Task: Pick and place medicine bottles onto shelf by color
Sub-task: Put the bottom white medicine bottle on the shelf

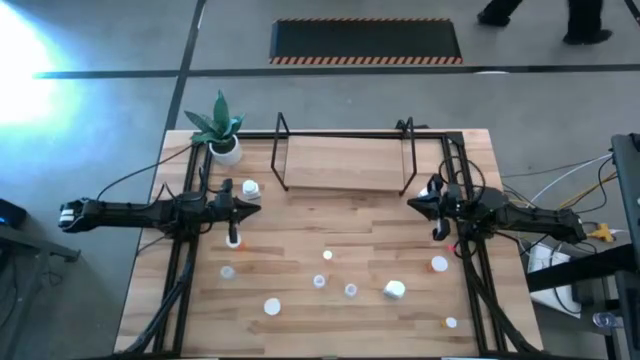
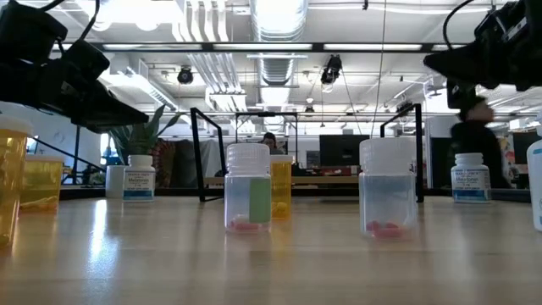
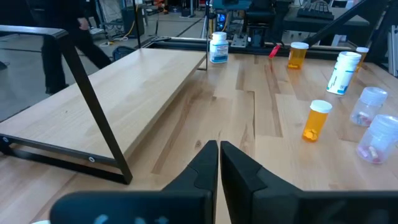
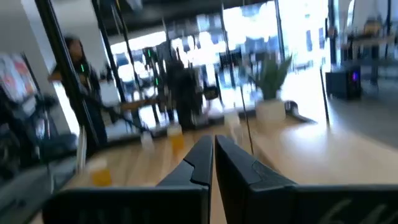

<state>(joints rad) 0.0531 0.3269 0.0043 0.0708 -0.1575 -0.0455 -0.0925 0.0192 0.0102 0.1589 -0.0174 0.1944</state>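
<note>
1. Plank wood makes up my table [image 1: 330, 220], which stands on a grey floor with a hazard-striped mat [image 1: 366, 42] beyond its far edge.
2. My medicine bottles [image 1: 330, 272] stand scattered over the near half of the table, none of them on the shelf; in the low view two clear ones stand in front, each with pink pills at the bottom, and orange ones show at the left edge.
3. One white bottle [image 1: 249, 188] stands just beside the shelf's left end, near the potted plant [image 1: 222, 133] at the far left corner.
4. My shelf [image 1: 345, 165], a pale board in a black wire frame, sits at the far middle of the table and carries nothing.
5. My left gripper [image 1: 252, 208] hangs above the table left of the shelf, fingers pressed together and holding nothing.
6. My right gripper [image 1: 416, 203] hangs at the shelf's right end, likewise closed and holding nothing.
7. People show in the room behind.
</note>
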